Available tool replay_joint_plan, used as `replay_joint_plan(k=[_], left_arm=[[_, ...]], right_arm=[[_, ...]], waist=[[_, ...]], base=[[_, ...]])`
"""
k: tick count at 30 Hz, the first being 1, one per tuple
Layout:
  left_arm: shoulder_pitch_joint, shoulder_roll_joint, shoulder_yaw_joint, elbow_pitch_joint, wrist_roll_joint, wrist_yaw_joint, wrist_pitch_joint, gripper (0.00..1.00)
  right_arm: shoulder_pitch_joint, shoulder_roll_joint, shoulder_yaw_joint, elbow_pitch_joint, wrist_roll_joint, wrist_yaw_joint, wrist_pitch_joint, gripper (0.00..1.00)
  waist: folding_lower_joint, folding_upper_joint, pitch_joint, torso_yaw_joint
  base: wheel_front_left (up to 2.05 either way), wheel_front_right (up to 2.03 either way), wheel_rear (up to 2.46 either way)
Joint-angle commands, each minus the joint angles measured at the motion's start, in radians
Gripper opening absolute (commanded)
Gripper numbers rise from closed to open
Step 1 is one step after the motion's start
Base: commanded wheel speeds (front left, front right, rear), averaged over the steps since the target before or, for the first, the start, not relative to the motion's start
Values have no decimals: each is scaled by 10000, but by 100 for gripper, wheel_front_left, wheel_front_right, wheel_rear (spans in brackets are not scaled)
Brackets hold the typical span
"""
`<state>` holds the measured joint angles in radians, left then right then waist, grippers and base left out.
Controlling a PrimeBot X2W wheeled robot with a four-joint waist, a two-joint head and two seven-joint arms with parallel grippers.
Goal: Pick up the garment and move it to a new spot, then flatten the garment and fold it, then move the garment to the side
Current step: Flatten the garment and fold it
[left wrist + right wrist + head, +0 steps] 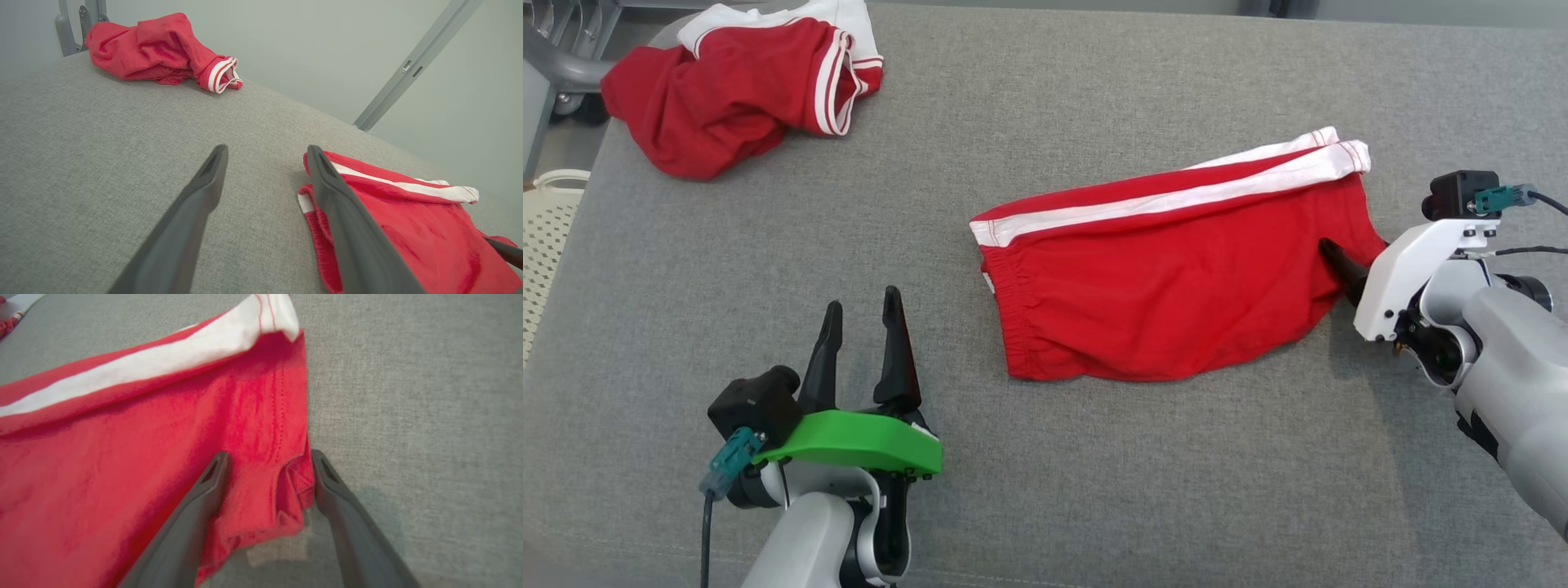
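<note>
Shorts first: the red shorts (1176, 286) lie spread on the grey cloth-covered worktop (1045, 490), a little right of centre, out towards 2 o'clock from where the robot stands. Their gathered waistband faces 9 o'clock and the leg hems point to 2 o'clock. Two white side stripes run close together along the far edge, and the near edge sags in a soft curve.

The right hand (1339, 265) comes in from 3 o'clock and meets the shorts at the hem end. Seen from its own wrist, the right hand (268, 454) is spread wide. One dark finger lies on the red cloth (122, 465) and the other on the bare worktop just beside the hem, with the rumpled corner between them. Nothing is pinched.

The left hand (863, 298) sits at 7 o'clock, well apart from the shorts, its two fingers parted and empty, pointing towards 12. From its wrist, the waistband end of the shorts (408, 228) shows just behind the right-hand finger.

A crumpled red-and-white garment (735, 90) lies at 11 o'clock near the far corner. A pale basket (547, 220) stands beyond the worktop's edge at 9 o'clock.
</note>
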<state>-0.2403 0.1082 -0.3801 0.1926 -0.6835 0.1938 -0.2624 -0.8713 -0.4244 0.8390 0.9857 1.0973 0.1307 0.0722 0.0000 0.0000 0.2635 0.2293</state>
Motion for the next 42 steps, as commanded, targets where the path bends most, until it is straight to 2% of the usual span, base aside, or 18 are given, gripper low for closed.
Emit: replay_joint_plan(k=[1,2,4,5,11,16,24,30,35,42], left_arm=[[125,-32,79,0,99,-40,-28,100],[136,-40,93,3,104,-47,-28,100],[171,-48,104,11,138,-65,-28,100],[185,-50,109,18,139,-78,-28,100],[258,-34,136,83,149,-97,-28,100],[298,-14,106,105,158,-138,-27,100],[412,122,65,-61,192,-71,36,100],[496,247,38,-258,212,-24,115,100],[520,321,-6,-490,241,-3,206,100],[509,426,-213,-642,269,-135,343,100]], right_arm=[[197,129,170,125,67,0,233,75],[194,171,204,164,97,2,281,48],[164,235,266,222,108,2,303,27],[143,251,274,258,115,2,207,2],[108,281,168,226,345,2,-125,0],[223,89,-20,-430,835,0,-339,0],[1005,-897,-379,-1812,1751,-1,-475,0],[2033,-1371,-770,-2470,2289,0,-1134,0],[2855,-1361,-992,-2653,2441,0,-1933,0],[3159,-1043,-1148,-2170,2211,0,-2781,0]], waist=[[0,0,-29,-3],[0,0,-42,-9],[0,0,-58,-18],[0,0,-66,-22],[0,0,-179,-147],[0,0,-364,-495],[0,0,-609,-1284],[0,0,-672,-1792],[0,0,-737,-2144],[0,0,-886,-2464]], base=[[0,0,0],[0,0,0],[0,0,0],[0,0,0],[0,0,0],[0,0,0],[0,0,0],[0,0,0],[0,0,0],[0,0,0]])
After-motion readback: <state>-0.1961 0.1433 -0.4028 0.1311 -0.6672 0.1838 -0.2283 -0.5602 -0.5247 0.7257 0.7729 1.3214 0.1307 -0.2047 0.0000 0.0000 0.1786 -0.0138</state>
